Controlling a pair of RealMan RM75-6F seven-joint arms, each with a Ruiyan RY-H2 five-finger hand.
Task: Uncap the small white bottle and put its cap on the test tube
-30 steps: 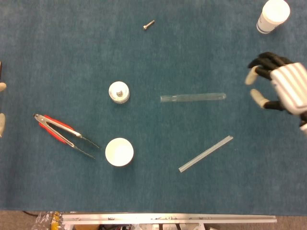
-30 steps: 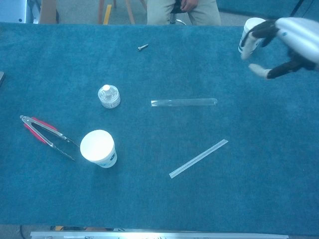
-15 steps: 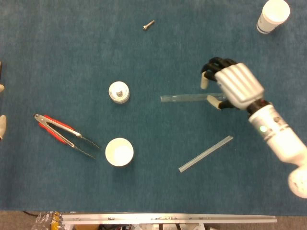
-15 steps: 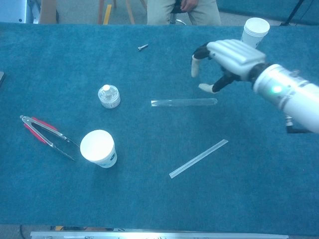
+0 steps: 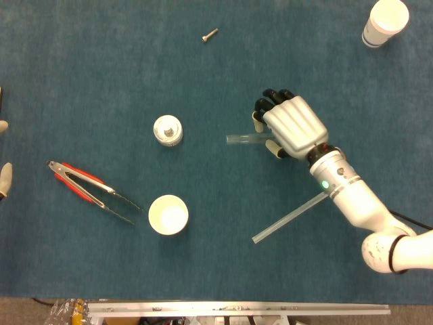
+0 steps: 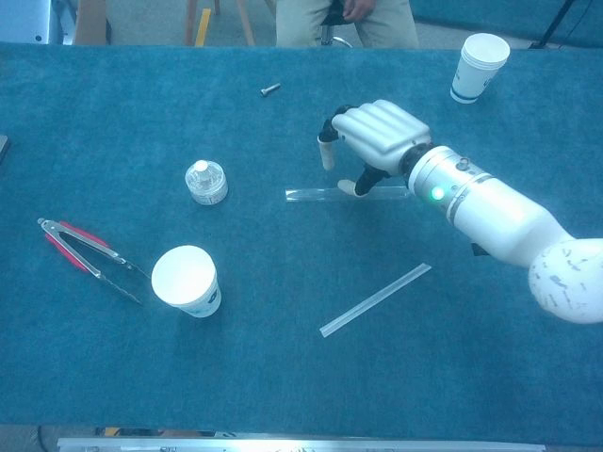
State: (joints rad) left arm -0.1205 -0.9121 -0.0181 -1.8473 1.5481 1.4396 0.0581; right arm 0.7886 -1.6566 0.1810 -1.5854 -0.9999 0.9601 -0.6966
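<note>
Left hand (image 5: 3,172): only fingertips showed at the 9 o'clock edge, head view; finger state couldn't be told. Red-handled tongs (image 5: 91,191) lay at 8 o'clock, with a white paper cup (image 5: 168,214) just right of their tips. Small white bottle (image 5: 167,130), cap on, stood upright left of centre. A bolt (image 5: 209,34) lay at 12 o'clock. Test tube (image 5: 242,139) lay flat at centre. Right hand (image 5: 289,126) hovered over its right half, fingers spread and curled down, thumb by the glass; contact unclear. Clear rod (image 5: 291,217) at 5 o'clock, second cup (image 5: 384,22) at 1 o'clock.
</note>
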